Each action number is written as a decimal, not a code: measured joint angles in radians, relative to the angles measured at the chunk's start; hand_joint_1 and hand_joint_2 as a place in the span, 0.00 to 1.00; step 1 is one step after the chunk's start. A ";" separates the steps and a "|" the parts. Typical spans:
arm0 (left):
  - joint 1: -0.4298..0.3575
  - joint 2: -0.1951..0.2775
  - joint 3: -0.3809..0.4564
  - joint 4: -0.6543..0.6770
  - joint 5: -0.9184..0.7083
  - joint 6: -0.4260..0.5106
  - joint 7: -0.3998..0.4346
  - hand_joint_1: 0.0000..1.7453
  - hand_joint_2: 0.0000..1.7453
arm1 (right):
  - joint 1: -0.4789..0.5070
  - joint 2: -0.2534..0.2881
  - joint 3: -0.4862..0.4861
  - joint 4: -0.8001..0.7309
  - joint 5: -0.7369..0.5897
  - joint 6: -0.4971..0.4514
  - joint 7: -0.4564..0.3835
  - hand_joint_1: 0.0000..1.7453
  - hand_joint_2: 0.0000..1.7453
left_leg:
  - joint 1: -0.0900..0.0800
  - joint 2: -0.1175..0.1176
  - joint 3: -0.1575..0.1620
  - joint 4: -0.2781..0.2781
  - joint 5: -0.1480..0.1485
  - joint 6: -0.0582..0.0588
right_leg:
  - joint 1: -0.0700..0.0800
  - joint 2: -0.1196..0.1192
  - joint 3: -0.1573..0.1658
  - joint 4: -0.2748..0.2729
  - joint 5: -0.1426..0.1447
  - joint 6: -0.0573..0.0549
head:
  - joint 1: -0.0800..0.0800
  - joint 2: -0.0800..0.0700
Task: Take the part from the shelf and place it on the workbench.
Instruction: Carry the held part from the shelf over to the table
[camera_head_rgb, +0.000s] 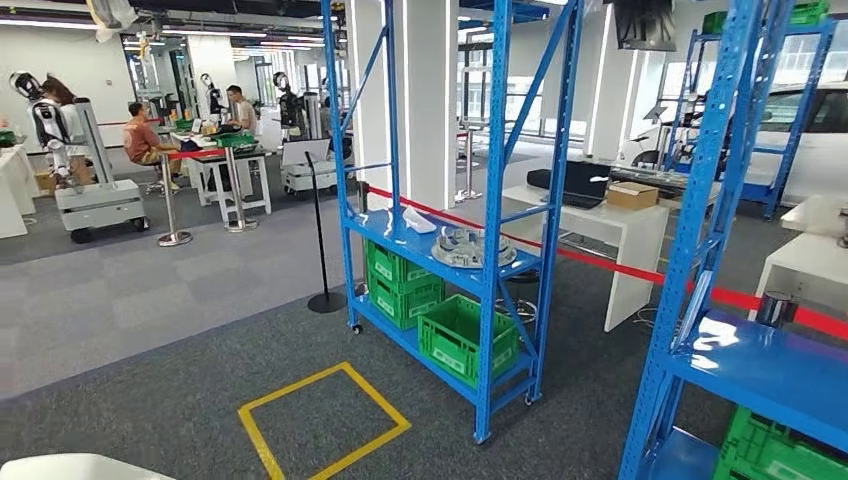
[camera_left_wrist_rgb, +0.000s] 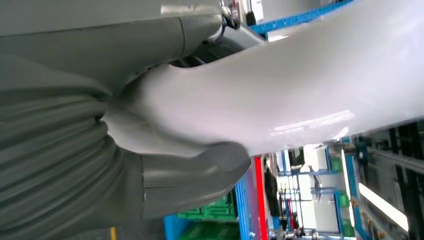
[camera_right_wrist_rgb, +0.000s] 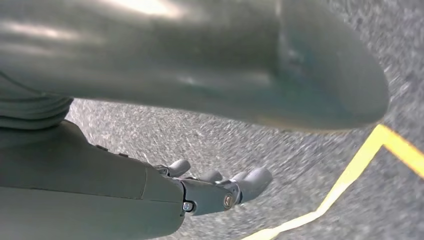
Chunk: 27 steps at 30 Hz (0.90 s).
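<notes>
My left hand (camera_left_wrist_rgb: 165, 185) grips a large glossy white part (camera_left_wrist_rgb: 300, 85), with the thick grey thumb pressed against its curved surface. A white rounded edge (camera_head_rgb: 70, 466) shows at the lower left of the head view; I cannot tell whether it is that part. My right hand (camera_right_wrist_rgb: 150, 195) hangs over the grey carpet, its fingers (camera_right_wrist_rgb: 250, 182) stretched out and holding nothing. The blue shelf (camera_head_rgb: 490, 200) stands ahead, with another white part (camera_head_rgb: 418, 220) and round silver parts (camera_head_rgb: 470, 247) on its middle level. A white workbench (camera_head_rgb: 625, 225) stands behind it.
A yellow square (camera_head_rgb: 322, 420) is taped on the carpet before the shelf. Green crates (camera_head_rgb: 462, 335) fill its lower levels. Red barrier tape (camera_head_rgb: 600, 262) runs in front of the workbench. A second blue shelf (camera_head_rgb: 700, 250) stands close on the right. People sit far back left.
</notes>
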<state>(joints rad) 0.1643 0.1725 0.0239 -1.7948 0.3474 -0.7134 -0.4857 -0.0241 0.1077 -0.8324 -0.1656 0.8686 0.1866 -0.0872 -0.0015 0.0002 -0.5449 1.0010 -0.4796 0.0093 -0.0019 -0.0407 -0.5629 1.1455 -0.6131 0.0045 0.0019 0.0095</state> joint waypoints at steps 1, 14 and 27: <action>0.000 -0.001 0.000 -0.001 0.001 -0.001 0.003 1.00 1.00 | 0.002 0.001 0.000 0.000 0.000 0.000 0.004 0.00 0.00 | 0.001 -0.013 -0.002 0.001 0.002 0.003 | -0.002 0.026 -0.036 0.070 -0.030 0.003 | 0.001 0.000; 0.088 -0.028 0.006 -0.056 -0.011 0.031 0.034 1.00 1.00 | 0.006 -0.009 0.004 0.000 0.016 0.018 0.005 0.00 0.00 | 0.007 -0.093 -0.048 0.067 -0.038 -0.048 | -0.014 0.053 0.009 -0.116 0.110 -0.031 | 0.003 0.000; -0.009 -0.029 -0.043 0.017 0.014 0.029 0.052 1.00 1.00 | -0.002 -0.011 -0.002 0.000 -0.018 0.010 0.018 0.00 0.00 | 0.002 0.037 -0.023 0.021 -0.010 -0.026 | -0.004 -0.109 0.033 -0.118 0.086 -0.005 | 0.002 0.000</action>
<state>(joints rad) 0.1554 0.1431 -0.0195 -1.7778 0.3616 -0.6848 -0.4339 -0.0257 0.0965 -0.8341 -0.1656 0.8510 0.1970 -0.0689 0.0002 0.0374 -0.5676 1.0217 -0.4892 -0.0169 -0.0054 -0.1497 -0.5295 1.0279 -0.5275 -0.0010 0.0043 0.0095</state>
